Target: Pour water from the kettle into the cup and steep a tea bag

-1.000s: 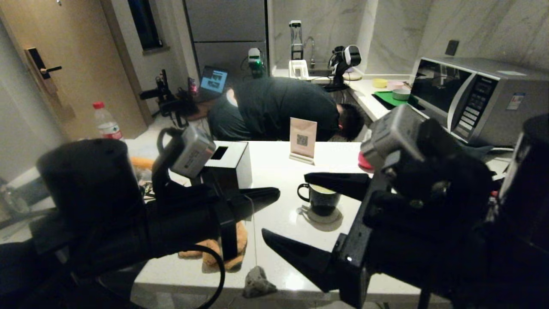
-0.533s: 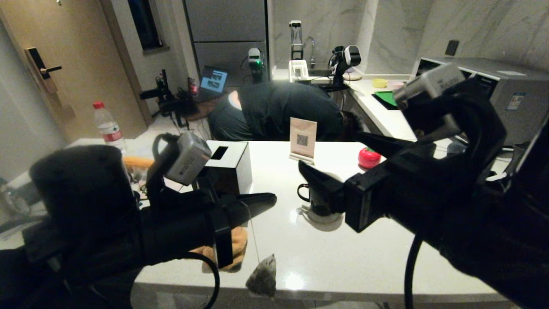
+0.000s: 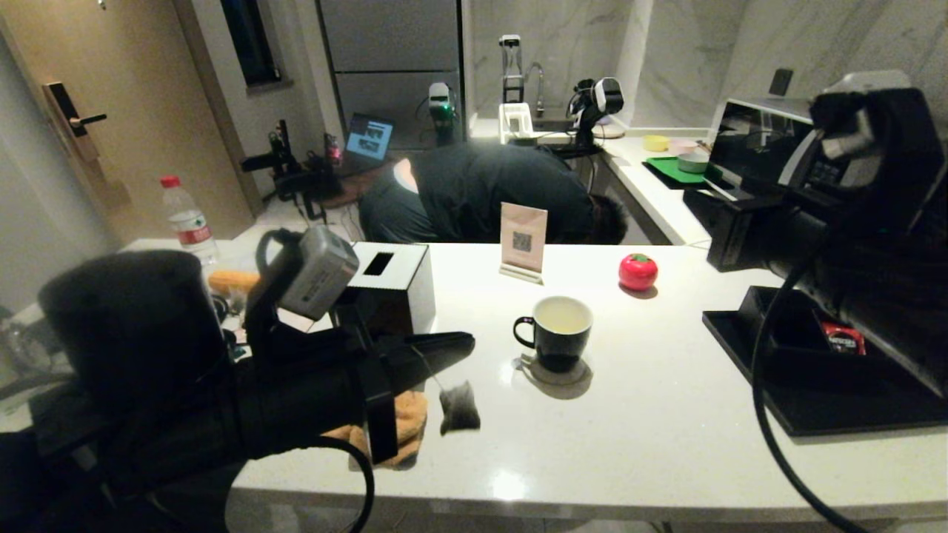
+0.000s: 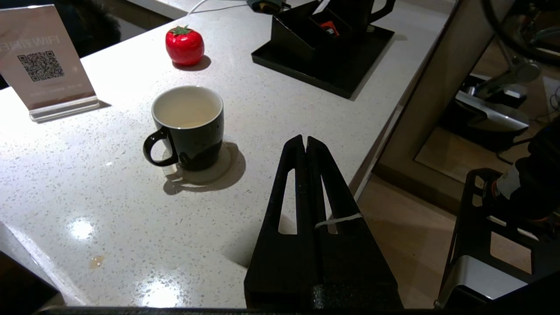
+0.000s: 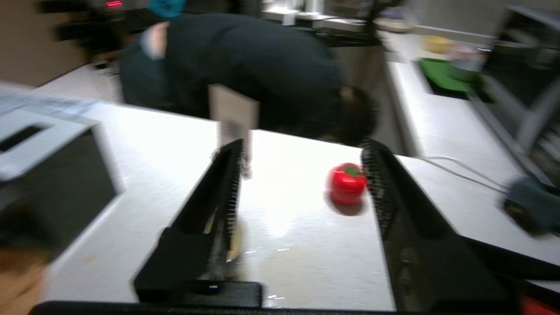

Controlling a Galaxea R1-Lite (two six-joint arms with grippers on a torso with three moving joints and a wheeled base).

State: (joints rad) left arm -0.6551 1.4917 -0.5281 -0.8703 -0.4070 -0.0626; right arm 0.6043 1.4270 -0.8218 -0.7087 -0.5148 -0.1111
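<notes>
Countertop (image 3: 629, 414) bears cup (image 3: 557, 342) holding water (image 3: 563, 317).

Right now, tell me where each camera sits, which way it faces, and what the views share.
Head view: high, facing forward and down over the white counter; both arms show, left gripper dangling the small grey-green tea bag.
Left wrist view: behind shut fingers, facing the black white-lined mug.
Right wrist view: behind parted fingers, facing the person.
All three share the red tomato-shaped ornament.

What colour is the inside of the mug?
White, though the water in the mug tints it pale yellow; the left wrist view shows it best.
</notes>
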